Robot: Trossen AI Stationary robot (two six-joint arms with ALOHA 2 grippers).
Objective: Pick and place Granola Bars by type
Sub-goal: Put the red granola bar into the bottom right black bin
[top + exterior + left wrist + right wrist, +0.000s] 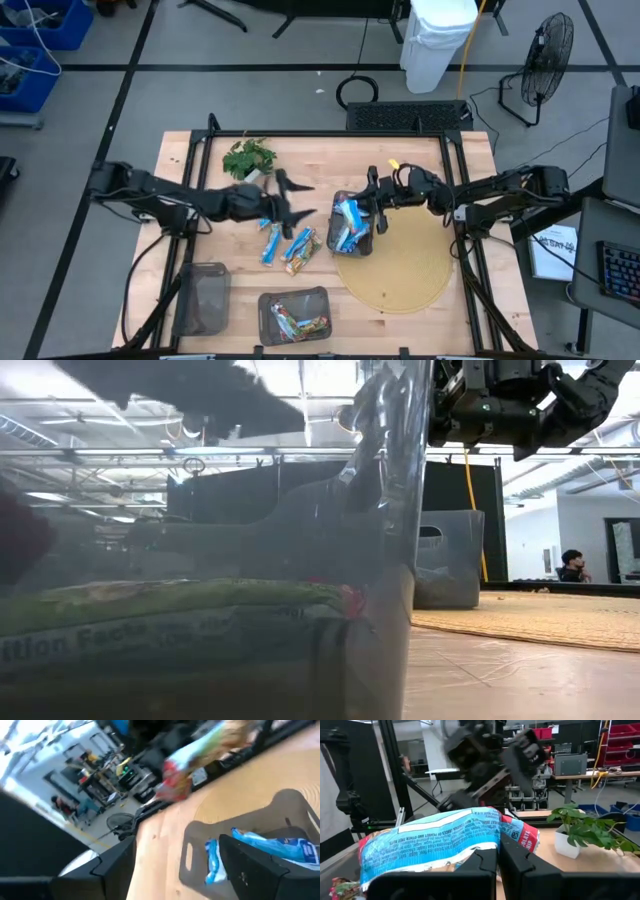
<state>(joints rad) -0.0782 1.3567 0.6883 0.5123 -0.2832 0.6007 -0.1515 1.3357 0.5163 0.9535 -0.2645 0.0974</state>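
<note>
A: Lower centre of the right wrist view, the right gripper [499,862] pinches a blue granola bar [432,842]. Release over the middle bin [352,240]?

B: No, hand it to the left gripper. Farther left, the left gripper [290,200] spreads wide above loose bars [285,245].

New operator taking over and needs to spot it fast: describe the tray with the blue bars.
Find the round woven mat on the table's right half. On its edge nearest the table's middle stands a dark tray, with the right gripper beside it. Unlike the two trays at the front edge, it sits on the mat and holds blue-and-white granola bars.
</note>
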